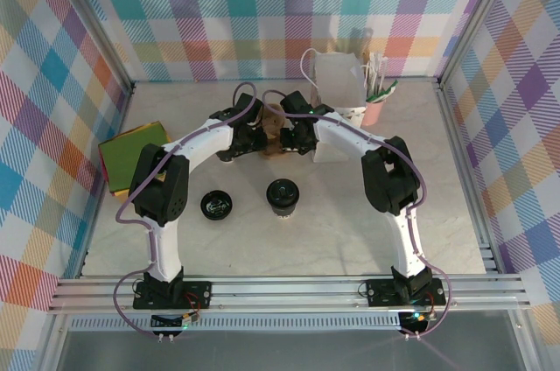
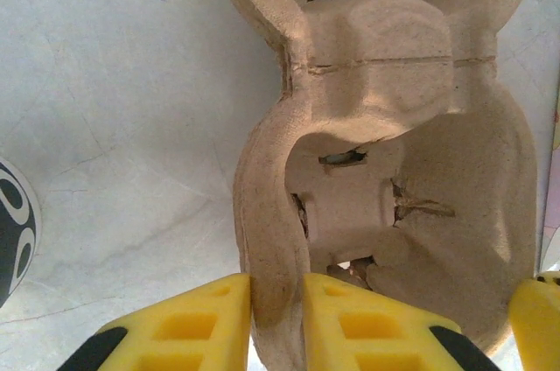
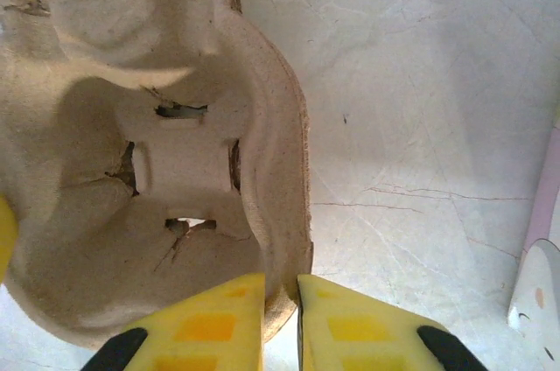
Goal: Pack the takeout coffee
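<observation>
The takeout coffee point(image 1: 283, 196), a small dark cup with a round black lid, stands alone on the table in front of both grippers. Behind it lies a brown pulp cup carrier point(image 1: 275, 129) with empty wells. My left gripper point(image 1: 256, 140) is shut on the carrier's left rim point(image 2: 271, 213), which is pinched between the yellow fingers point(image 2: 192, 323). My right gripper point(image 1: 295, 137) is shut on the opposite rim point(image 3: 284, 205), with the wall squeezed between its fingers point(image 3: 219, 318). The carrier point(image 3: 175, 170) rests on or just above the marble top.
A white paper bag point(image 1: 336, 76) stands at the back right beside a patterned white cup point(image 1: 353, 114) and a pink cup of sticks point(image 1: 374, 107). A round black lid-like piece point(image 1: 216, 205) lies left of the coffee. Coloured napkins point(image 1: 131, 150) sit at the left wall.
</observation>
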Robot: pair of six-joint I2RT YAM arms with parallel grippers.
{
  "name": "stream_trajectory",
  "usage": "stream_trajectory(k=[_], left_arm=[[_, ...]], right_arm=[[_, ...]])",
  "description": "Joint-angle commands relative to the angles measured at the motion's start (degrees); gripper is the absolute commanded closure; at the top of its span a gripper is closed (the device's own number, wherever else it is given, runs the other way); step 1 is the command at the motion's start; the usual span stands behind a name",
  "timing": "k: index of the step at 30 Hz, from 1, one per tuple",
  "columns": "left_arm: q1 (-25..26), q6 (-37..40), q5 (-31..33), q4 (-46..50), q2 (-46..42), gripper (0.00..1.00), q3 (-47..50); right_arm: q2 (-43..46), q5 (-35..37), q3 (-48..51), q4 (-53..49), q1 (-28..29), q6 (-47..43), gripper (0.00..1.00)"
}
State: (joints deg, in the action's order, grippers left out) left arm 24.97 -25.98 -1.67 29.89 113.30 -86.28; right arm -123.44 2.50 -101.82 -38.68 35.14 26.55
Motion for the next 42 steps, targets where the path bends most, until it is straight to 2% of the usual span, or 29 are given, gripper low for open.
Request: stream_trajectory(k=[1,12,18,42], left_arm=[[-0.7,-0.5,1.1,0.5,-2.1,0.78,-0.8],[-0.7,-0.7,1.2,0.7,-2.9,0.78,-0.9],[-0.7,-1.2,1.2,1.1,-2.3,0.73,-0.7],[-0.6,-1.0,1.2,2.6,1.9,0.77,-2.0]], right_arm=[[3.4,-0.3,-1.6,-1.0,-0.2,0.0,0.85],[4.9,-0.7,-1.8,-0.8,-0.2,0.3,0.89],[3.7,0.8,-2.1,-1.3,-0.2,0.0,0.76],[-1.7,1.3,-2.7,-1.9,-0.3,-0.4,0.69]])
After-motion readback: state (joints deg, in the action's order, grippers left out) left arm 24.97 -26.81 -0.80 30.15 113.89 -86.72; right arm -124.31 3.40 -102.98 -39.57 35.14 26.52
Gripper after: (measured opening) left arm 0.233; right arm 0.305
